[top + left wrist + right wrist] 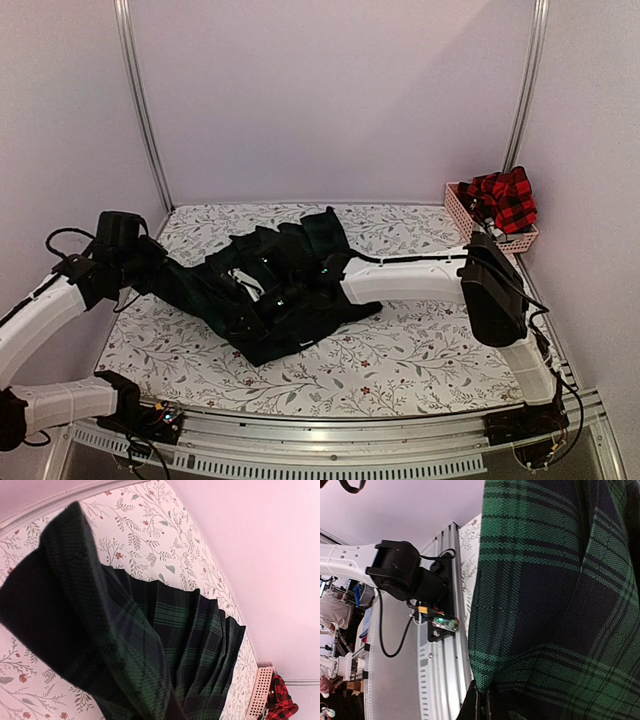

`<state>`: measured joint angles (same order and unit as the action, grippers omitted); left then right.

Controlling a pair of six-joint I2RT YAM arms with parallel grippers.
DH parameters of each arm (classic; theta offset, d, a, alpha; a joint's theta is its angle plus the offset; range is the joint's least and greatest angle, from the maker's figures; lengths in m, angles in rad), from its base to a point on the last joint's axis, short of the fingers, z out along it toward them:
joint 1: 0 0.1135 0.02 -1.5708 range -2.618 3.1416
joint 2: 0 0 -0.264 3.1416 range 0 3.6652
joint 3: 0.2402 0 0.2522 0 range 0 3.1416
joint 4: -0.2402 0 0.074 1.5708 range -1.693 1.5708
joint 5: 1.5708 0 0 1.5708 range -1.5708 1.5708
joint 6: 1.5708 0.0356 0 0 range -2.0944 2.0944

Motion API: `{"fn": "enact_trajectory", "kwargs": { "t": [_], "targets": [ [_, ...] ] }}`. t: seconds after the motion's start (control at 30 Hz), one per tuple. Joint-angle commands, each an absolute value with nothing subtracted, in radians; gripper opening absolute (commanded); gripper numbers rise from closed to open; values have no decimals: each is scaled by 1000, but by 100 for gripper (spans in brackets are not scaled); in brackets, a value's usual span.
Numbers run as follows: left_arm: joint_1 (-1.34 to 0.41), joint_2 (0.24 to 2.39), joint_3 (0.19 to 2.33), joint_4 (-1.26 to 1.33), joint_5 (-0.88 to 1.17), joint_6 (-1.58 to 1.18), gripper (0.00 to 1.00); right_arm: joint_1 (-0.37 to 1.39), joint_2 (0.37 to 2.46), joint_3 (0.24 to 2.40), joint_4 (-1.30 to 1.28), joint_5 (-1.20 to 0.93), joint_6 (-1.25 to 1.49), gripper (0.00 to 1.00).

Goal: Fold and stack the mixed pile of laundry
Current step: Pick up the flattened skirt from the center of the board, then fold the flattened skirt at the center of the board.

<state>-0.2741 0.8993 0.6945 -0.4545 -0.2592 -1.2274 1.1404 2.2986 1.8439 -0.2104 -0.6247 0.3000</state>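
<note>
Top view: dark green tartan piece point(270, 300) lies spread and rumpled mid-bench on the leaf-patterned cloth point(400, 360), running diagonally from the left side toward the far middle. The left claw point(160, 268) is at the garment's left end, where the fabric is drawn to a narrow point; it is clamped tight on that end. The right claw point(318, 280) reaches in from the right and is buried in the middle of the same garment, with folds bunched around it. The red-and-black checked shirt point(505, 198) sits in the pink basket point(455, 205) at the far right corner of the bench point(330, 428), heaped above the rim and well apart from the tartan. Left wrist view: a tartan fold hangs close to the lens and runs out of the bottom of the frame. The fingers are hidden. The pleated rest of the piece lies on the cloth beyond it, with the basket and shirt far off at bottom right. Right wrist view: tartan fills most of the frame, draped right over the lens. The fingers are visible at the bottom middle, pinched narrow on the fabric. On the left side of the frame are a strip of cloth, the bench edge and the left arm point(395, 572).
</note>
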Motion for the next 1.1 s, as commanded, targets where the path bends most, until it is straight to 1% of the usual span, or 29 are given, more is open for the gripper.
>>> {"fn": "enact_trajectory", "kwargs": {
  "t": [0.0,0.07,0.17,0.43,0.63,0.87,0.97,1.07],
  "targets": [
    [-248,972,792,-491,-299,-1129,0,1133,2300,1880,-148,-766,391,0],
    [-247,1033,839,-444,-265,-1085,0,1105,2286,1829,-92,-801,421,0],
    [-248,1146,925,-364,-206,-1018,0,1034,2213,1672,63,-840,500,0],
    [-297,1494,1217,-206,-103,-916,0,859,2102,1486,168,-944,518,0],
    [-382,1785,1558,-206,-63,-843,0,735,2066,1383,238,-1042,537,0],
    [-474,2158,1925,-245,25,-774,0,616,2028,1204,393,-1049,606,0],
    [-489,2275,1996,-247,47,-797,0,568,2042,1110,458,-1030,637,0],
    [-496,2362,1998,-201,70,-811,0,528,2084,1058,494,-1020,659,0]
  ]
}}
